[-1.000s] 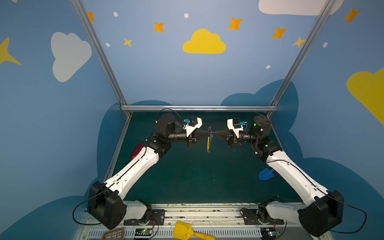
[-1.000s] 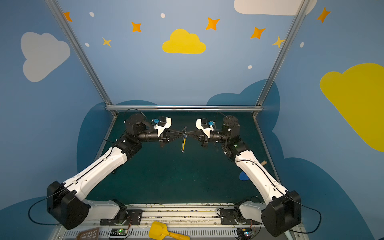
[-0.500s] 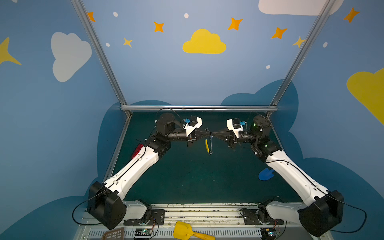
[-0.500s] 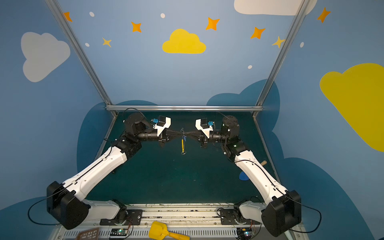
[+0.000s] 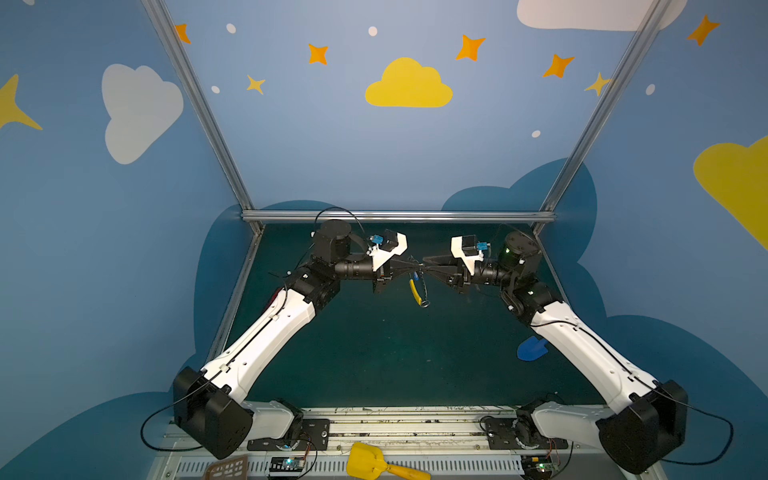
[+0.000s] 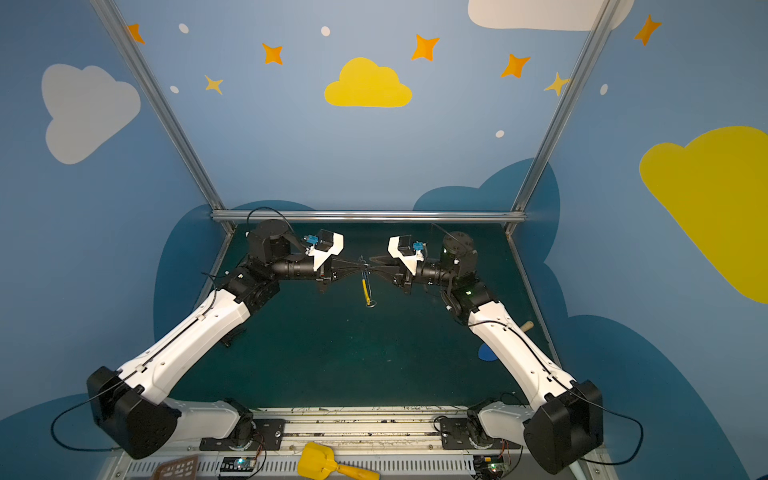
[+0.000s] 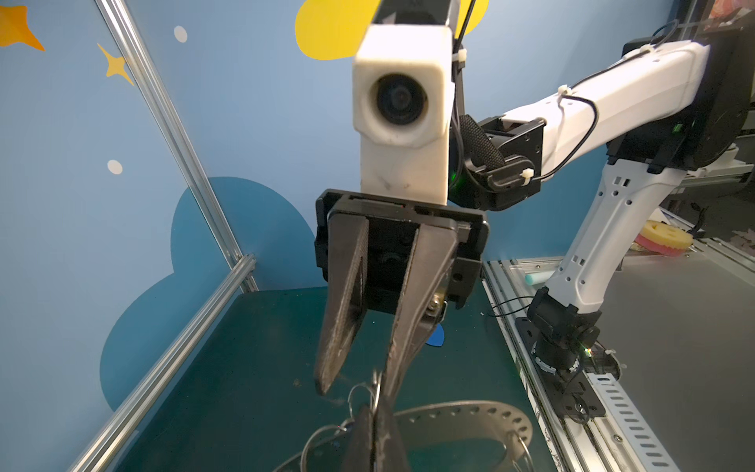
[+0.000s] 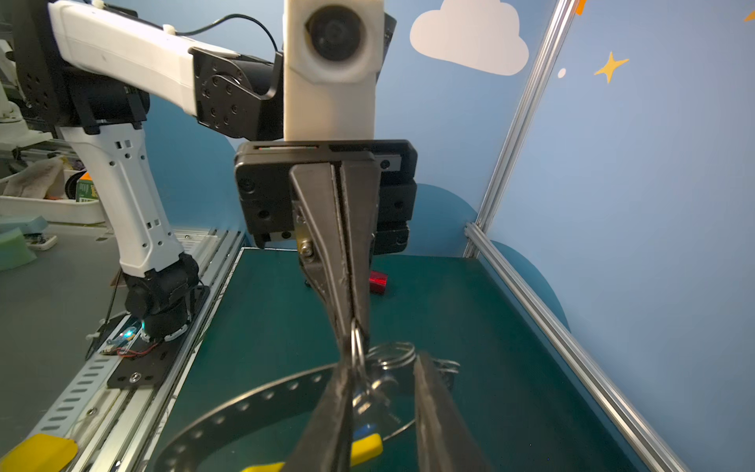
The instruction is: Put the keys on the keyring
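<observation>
Both grippers meet tip to tip in mid-air over the back middle of the green table. My left gripper (image 5: pixel 414 268) (image 6: pixel 360 266) (image 7: pixel 374 412) is shut on a small wire loop of the keyring (image 5: pixel 419 291) (image 6: pixel 366 291). The keyring is a grey studded hoop (image 7: pixel 470 414) (image 8: pixel 245 408) with a yellow arc (image 8: pixel 367 447), and it hangs below the tips. My right gripper (image 5: pixel 426 268) (image 6: pixel 372 266) (image 8: pixel 383 356) stands open and grips nothing. The keys (image 8: pixel 365 429) (image 5: pixel 415 275), a blurred blue tag and silver bit, hang by the hoop between its fingers. I cannot tell how they are attached.
A blue toy shovel (image 5: pixel 532 348) (image 6: pixel 486 353) lies on the mat beside the right arm. A small red object (image 8: pixel 378 282) sits near the left arm. A yellow shovel (image 5: pixel 374 463) and a brown perforated piece (image 5: pixel 226 467) lie on the front rail. Aluminium frame posts border the mat.
My right gripper was shut a second ago and its jaws now stand apart. The left gripper has closed fully. The hoop has turned a little under the tips; both arms have barely moved.
</observation>
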You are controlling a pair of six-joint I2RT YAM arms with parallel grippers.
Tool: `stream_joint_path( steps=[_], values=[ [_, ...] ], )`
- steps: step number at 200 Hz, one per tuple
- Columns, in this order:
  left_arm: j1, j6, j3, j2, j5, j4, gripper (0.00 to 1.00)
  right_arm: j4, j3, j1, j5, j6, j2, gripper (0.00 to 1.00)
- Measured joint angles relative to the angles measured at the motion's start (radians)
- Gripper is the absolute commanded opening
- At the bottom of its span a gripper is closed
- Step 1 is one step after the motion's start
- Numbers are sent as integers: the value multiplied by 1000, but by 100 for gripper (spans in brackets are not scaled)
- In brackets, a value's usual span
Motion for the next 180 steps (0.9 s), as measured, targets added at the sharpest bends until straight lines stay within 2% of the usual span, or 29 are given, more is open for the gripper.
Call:
stream_joint_path(
  steps=[67, 154, 180],
  values=[
    [-5, 27, 45, 13, -50, -103, 3, 23, -105, 5, 143, -46, -45, 38],
    [-33, -56, 28, 16, -133, 8, 3, 30, -120, 44, 177, -141, -59, 38],
    [-35, -82, 14, 16, -148, 44, 3, 31, -120, 47, 184, -160, -59, 35]
  ],
)
